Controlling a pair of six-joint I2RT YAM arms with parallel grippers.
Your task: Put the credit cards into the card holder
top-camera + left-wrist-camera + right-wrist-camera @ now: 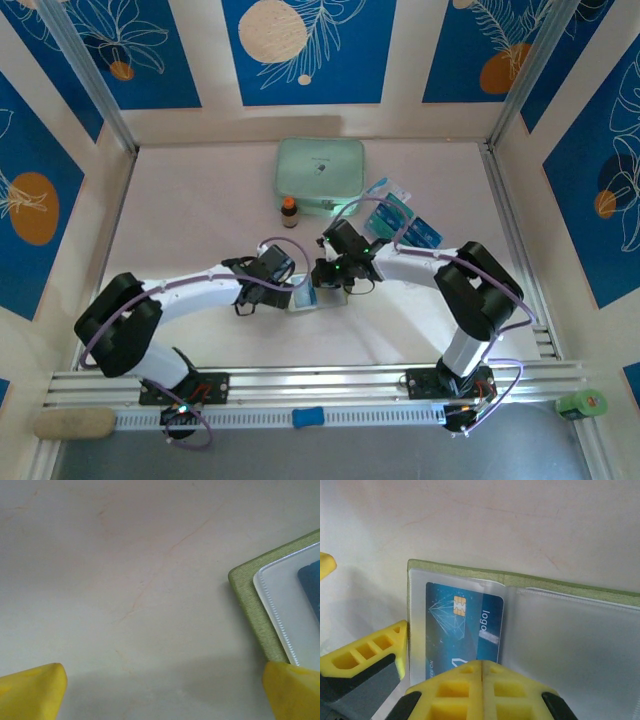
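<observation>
The olive-green card holder (320, 298) lies open on the table between both grippers, its clear pockets (570, 645) facing up. A blue credit card (460, 625) with a gold chip lies on its left half, the far end under the clear pocket. My right gripper (482, 667) is shut, jaws pressed together over the card's near end; I cannot tell if they touch it. My left gripper (165, 695) is open over bare table, with one fingertip (295, 690) at the holder's olive edge (250, 595). More blue cards (424, 235) lie at the back right.
A mint-green zip case (320, 175) sits at the back middle with a small brown bottle (289, 212) in front of it. A clear packet with blue print (390, 205) lies beside the loose cards. Metal rails run along the table's front edge (320, 385).
</observation>
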